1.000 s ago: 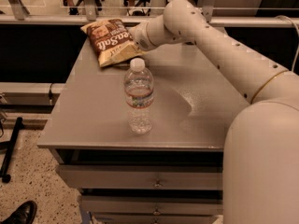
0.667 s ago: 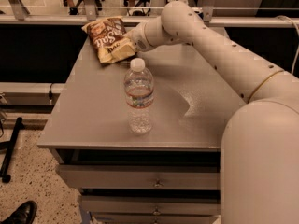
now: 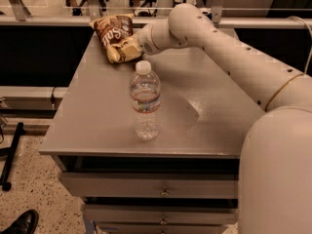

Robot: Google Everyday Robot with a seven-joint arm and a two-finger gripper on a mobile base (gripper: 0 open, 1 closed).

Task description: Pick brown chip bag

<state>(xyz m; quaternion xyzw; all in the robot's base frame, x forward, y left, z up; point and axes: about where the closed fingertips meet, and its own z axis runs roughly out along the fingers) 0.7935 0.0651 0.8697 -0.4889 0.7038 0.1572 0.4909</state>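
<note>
While my claw [image 3: 122, 50] is pinched on the lower end of the crinkly brown chip bag with white lettering [image 3: 114, 29], at the far left corner of the grey worktop [image 3: 204, 106], the grasp looks made; lifting it clear remains.

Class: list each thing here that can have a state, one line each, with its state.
brown chip bag: crumpled, at the far edge of the table.
gripper: on the bag's near end.
water bottle: upright, capped, apart from the bag.
drawers: shut.
</note>
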